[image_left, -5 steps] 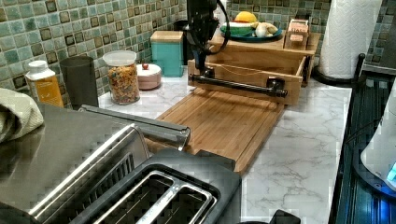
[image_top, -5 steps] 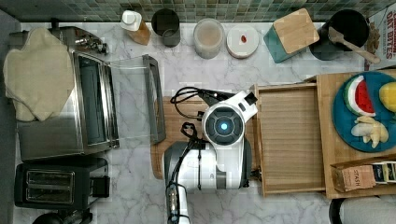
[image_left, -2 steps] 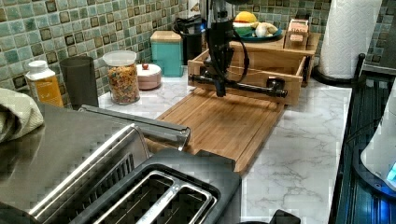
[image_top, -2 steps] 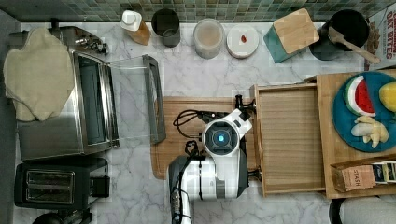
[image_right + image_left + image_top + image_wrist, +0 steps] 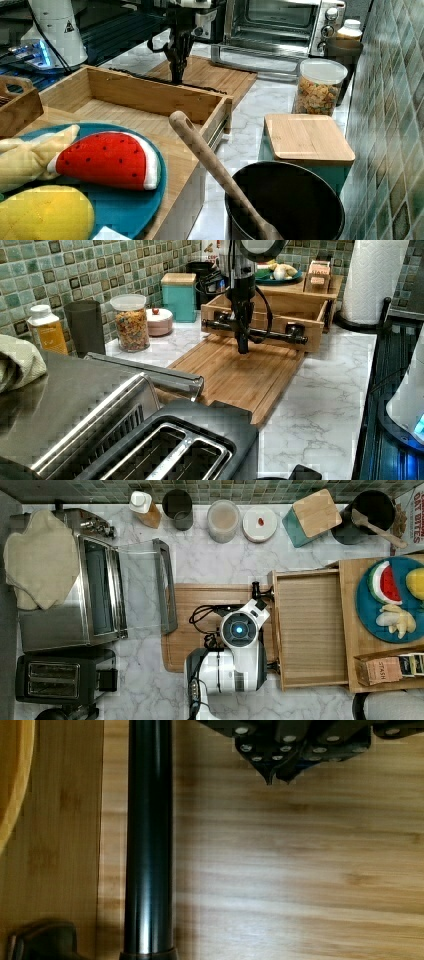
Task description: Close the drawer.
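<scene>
Before one open drawer (image 5: 310, 625), one claw (image 5: 243, 346)

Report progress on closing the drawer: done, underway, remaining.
Done: nothing yet; the drawer stands pulled out from under the stand in the top view, its ribbed bottom exposed. Underway: the hand hangs low over the cutting board, just in front of the drawer's black handle bar, fingers together, not touching the bar in the wrist view. Remaining: press against the drawer front and push it fully in.
</scene>
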You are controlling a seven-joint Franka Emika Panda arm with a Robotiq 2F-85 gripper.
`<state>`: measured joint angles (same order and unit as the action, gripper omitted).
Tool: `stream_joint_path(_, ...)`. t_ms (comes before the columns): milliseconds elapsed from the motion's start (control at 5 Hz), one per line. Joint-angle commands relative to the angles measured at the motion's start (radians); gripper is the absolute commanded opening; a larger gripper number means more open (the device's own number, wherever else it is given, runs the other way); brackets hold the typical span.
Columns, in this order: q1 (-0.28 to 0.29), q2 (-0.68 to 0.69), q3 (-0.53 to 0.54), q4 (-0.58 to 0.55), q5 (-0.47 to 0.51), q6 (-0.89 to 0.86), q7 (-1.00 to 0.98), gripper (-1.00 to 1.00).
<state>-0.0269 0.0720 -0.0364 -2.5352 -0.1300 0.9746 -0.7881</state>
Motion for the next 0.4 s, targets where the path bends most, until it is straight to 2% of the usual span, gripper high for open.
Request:
stream_joint_path(200, -0.103, -0.042, -0.100, 0.063, -0.027, 0.031, -0.124, -1.00)
stream_joint_path(400, -0.137, -0.036, -0.115, 0.074, 0.036, 0.064, -0.184, -1.00)
